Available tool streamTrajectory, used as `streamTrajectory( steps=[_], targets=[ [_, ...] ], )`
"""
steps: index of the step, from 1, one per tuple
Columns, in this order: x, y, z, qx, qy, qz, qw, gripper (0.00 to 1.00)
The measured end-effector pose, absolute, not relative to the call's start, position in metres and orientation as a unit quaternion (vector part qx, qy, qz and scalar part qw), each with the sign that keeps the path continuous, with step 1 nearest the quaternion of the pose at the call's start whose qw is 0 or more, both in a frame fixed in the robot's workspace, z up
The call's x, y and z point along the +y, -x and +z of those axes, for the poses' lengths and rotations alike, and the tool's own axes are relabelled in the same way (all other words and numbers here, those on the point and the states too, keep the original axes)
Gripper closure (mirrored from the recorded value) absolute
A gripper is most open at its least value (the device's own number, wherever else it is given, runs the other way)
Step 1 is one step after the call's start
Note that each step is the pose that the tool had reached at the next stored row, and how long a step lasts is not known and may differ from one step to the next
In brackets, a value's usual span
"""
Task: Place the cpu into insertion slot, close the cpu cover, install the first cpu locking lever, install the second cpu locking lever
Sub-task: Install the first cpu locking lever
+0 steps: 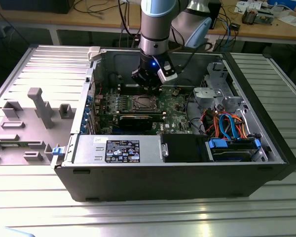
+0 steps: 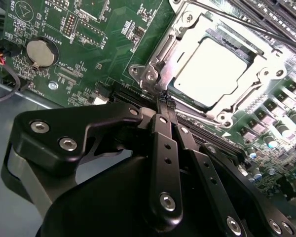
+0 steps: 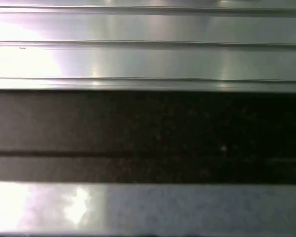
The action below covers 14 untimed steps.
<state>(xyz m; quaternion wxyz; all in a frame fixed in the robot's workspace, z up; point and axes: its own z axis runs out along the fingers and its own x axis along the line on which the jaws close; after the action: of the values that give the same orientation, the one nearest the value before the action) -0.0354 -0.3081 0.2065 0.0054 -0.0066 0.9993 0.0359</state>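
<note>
The cpu (image 2: pixel 214 71) lies flat in the insertion slot (image 1: pixel 142 102), its silver top bright. The cpu cover (image 2: pixel 186 30) is down over it, its frame around the chip's edges. A thin wire locking lever (image 2: pixel 227 25) runs along one side of the socket, and a second lever (image 2: pixel 163 47) along the opposite side. My gripper (image 2: pixel 165 102) is shut, its two black fingers (image 2: pixel 163 148) pressed together with the tips at the socket's corner beside the second lever. In the exterior view the gripper (image 1: pixel 146 87) hangs just above the socket's far edge inside the open case.
A black labelled power supply (image 1: pixel 122 150) and a blue drive bay (image 1: pixel 234 148) line the case front. Orange and blue cables (image 1: pixel 227 121) lie to the exterior view's right. Memory slots (image 2: pixel 276 15) and a coin battery (image 2: pixel 41 53) flank the socket. A grey plastic shroud (image 1: pixel 37 113) rests outside.
</note>
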Motion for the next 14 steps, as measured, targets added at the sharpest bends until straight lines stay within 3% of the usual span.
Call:
streamTrajectory(
  steps=[14],
  targets=[
    [-0.3081, 0.0354, 0.2070, 0.999, 0.006, 0.036, 0.005, 0.89]
  ],
)
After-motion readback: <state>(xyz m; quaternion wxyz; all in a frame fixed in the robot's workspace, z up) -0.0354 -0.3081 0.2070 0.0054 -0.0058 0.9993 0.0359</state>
